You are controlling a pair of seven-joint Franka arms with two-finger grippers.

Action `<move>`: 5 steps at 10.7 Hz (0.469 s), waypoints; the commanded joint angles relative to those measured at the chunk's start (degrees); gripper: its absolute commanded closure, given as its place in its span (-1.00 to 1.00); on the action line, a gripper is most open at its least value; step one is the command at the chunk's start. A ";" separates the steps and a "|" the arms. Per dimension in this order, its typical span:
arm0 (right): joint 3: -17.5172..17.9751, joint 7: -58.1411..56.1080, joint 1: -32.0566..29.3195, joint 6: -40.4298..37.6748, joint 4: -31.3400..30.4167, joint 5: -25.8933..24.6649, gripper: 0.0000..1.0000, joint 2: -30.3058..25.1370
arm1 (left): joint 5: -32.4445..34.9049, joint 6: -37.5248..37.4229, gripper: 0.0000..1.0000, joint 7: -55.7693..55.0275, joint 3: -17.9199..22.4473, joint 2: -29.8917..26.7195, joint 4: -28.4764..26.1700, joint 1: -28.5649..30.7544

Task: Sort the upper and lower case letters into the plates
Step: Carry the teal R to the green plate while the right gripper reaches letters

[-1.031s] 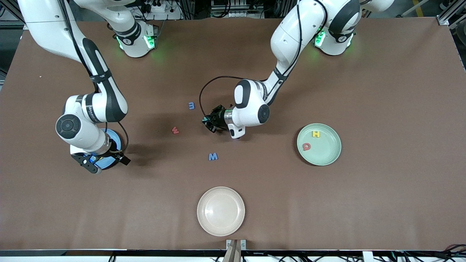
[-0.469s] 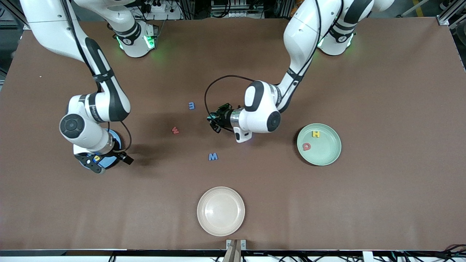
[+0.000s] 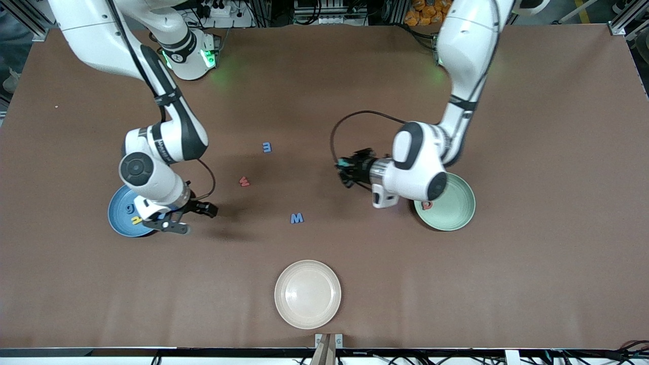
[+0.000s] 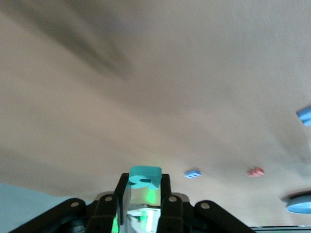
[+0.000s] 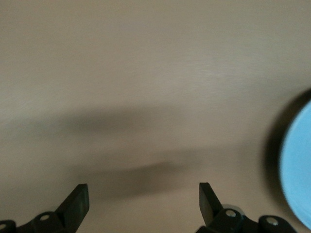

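Note:
My left gripper [image 3: 347, 171] is shut on a small teal letter [image 4: 145, 176] and hangs over the tabletop, just off the mint green plate [image 3: 454, 212] toward the table's middle. A red letter [image 3: 427, 205] lies in that plate, and my left wrist hides part of the plate. My right gripper [image 3: 188, 219] is open and empty [image 5: 142, 199], low over the table beside the blue plate [image 3: 118, 217]. That plate holds a dark blue letter [image 3: 131, 208] and a yellow one [image 3: 137, 220]. Loose on the table lie a blue m [image 3: 267, 147], a red w [image 3: 244, 181] and a blue W [image 3: 296, 218].
A cream-beige plate [image 3: 308, 294] sits empty near the table's front edge, nearer the front camera than the blue W. Both arms reach in from their bases along the top of the front view.
My left arm has carried the teal letter from the table's middle toward the mint plate. My right arm has moved off the blue plate toward the middle, uncovering the letters in it.

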 commanded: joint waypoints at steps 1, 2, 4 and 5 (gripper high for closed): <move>0.21 -3.11 3.95 5.05 -5.57 -0.45 -1.00 -2.81 | 5.82 -5.06 0.43 11.67 3.75 -4.22 -6.47 2.86; 0.13 -3.11 6.06 6.99 -7.07 -0.45 -1.00 -2.64 | 9.67 -6.92 0.44 17.47 5.85 -3.97 -6.48 4.70; 0.30 -6.77 8.62 9.54 -10.31 -0.80 -1.00 -2.38 | 14.62 -7.29 0.44 27.94 8.41 -2.48 -6.05 7.61; 0.30 -11.15 8.81 11.39 -12.86 -0.80 -1.00 -2.72 | 15.68 -7.29 0.43 30.60 9.73 -1.95 -5.44 7.71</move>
